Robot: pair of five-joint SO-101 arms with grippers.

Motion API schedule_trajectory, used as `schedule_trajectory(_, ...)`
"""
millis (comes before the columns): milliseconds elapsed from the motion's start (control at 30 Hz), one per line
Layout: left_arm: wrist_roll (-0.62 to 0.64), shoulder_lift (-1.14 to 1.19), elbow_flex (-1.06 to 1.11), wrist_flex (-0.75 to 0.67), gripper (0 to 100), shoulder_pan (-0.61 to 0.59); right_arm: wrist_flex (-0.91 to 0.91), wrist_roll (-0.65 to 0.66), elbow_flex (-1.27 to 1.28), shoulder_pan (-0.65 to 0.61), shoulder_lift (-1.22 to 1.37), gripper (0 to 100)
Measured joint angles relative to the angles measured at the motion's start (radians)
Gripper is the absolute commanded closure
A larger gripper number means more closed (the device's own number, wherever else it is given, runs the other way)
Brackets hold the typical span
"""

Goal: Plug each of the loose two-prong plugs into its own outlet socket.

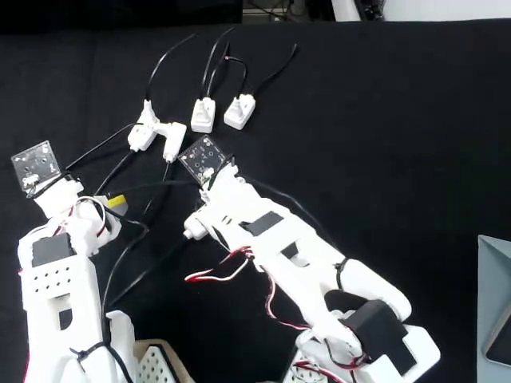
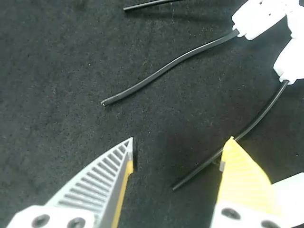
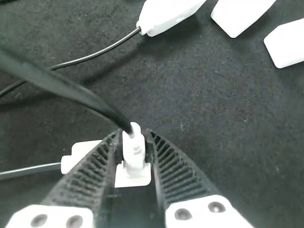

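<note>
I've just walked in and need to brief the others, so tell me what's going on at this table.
On the black cloth-covered table, the right gripper is shut on a small white plug with a black cord, close beside another white connector block. The left gripper is open and holds nothing, above loose black cords. Four more white corded connectors lie farther back, untouched. Whether any plug is seated in a socket cannot be told.
</note>
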Motion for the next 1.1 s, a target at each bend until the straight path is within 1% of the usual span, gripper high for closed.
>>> schedule_trajectory(367,0.0,0.0,0.0,0.0,71,0.0,0.074,0.0,0.072,-0.003,-0.184,98.6)
schedule_trajectory(567,0.0,0.0,0.0,0.0,71,0.058,0.074,-0.075,0.072,-0.003,-0.299,98.6)
schedule_trajectory(733,0.0,0.0,0.0,-0.078,71,0.083,0.08,-0.11,0.091,-0.003,-0.422,98.6)
schedule_trajectory(833,0.0,0.0,0.0,-0.127,71,0.117,0.08,-0.112,0.141,-0.014,-0.505,98.6)
schedule_trajectory(967,0.0,0.0,0.0,-0.181,71,0.204,0.08,-0.112,0.212,-0.08,-0.609,98.6)
schedule_trajectory(1100,0.0,0.0,0.0,-0.193,71,0.299,0.097,-0.112,0.236,-0.104,-0.667,98.6)
